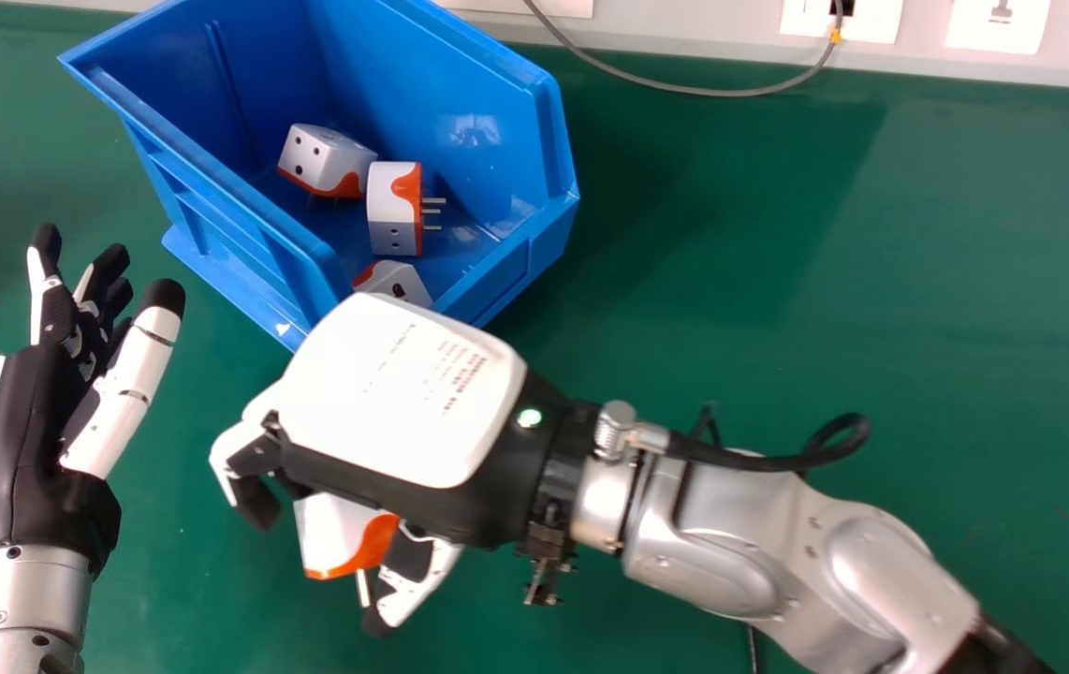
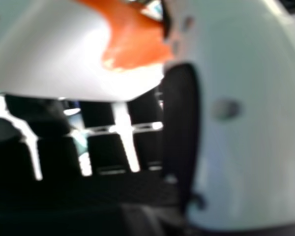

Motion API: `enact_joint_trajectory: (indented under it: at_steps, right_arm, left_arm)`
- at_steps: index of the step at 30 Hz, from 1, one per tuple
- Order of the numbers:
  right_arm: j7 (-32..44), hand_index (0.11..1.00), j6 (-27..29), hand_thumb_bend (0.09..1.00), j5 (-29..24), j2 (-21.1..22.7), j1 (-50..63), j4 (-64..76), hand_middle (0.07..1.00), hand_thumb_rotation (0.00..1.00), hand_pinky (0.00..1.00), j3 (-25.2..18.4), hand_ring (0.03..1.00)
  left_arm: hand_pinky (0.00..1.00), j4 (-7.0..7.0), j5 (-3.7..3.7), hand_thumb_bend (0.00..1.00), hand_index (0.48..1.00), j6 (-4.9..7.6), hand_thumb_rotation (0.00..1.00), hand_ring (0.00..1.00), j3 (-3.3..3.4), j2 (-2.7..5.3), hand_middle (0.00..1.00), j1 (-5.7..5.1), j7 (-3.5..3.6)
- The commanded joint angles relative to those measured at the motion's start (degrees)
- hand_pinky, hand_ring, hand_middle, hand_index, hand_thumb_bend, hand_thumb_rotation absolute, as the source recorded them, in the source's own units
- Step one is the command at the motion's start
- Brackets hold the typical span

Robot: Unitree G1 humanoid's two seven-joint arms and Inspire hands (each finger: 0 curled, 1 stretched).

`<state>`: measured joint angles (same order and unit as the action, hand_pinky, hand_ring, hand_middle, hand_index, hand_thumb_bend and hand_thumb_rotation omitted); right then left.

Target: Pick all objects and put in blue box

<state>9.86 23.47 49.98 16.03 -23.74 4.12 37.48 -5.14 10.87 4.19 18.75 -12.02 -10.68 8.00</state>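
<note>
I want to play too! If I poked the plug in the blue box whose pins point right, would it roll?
The plug probably wouldn't roll, since it looks boxy. Its hard-looking shell should feel stiff, and its metal pins might catch on things.

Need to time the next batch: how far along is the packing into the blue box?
Three white-and-orange adapters already lie inside the blue box, so those look done. A fourth adapter is in the right hand, outside the box on its near side. That one is still to go in; whether the arm hides more pieces, I cannot tell.
</note>
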Motion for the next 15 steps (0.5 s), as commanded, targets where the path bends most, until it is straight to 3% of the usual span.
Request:
enact_joint_trajectory:
  at_steps: [1, 2, 8, 15]
  right_arm:
    - [2.2, 0.477, -0.6, 0.514, -2.2, 0.5, 1.0, 4.8, 0.203, 0.09, 0.1, -2.0, 0.102]
    - [2.9, 0.493, -0.8, 0.51, -2.5, 0.9, 1.6, 6.2, 0.264, 0.07, 0.15, -2.5, 0.16]
    - [5.8, 0.523, -1.4, 0.502, -5.8, 2.6, 4.8, 12.0, 0.345, 0.05, 0.22, -6.2, 0.236]
    - [9.1, 0.526, -2.9, 0.499, -10.2, 4.4, 7.8, 17.1, 0.441, 0.02, 0.31, -10.5, 0.338]
  left_arm:
    - [0.97, -0.99, 0.43, 0.45, 0.961, 0.55, 0.54, 0.98, 0.32, -0.05, 0.97, 0.49, -0.02]
    - [0.97, -0.87, 0.3, 0.45, 0.962, 0.68, 0.54, 0.98, 0.31, -0.15, 0.97, 0.51, -0.04]
    - [0.98, -0.9, -0.22, 0.45, 0.962, 0.21, 0.54, 0.98, 0.16, -0.55, 0.97, 0.68, -0.21]
    - [0.98, -1.0, 0.98, 0.44, 0.963, 0.54, 0.53, 0.99, 0.41, -0.43, 0.98, 0.31, 0.8]
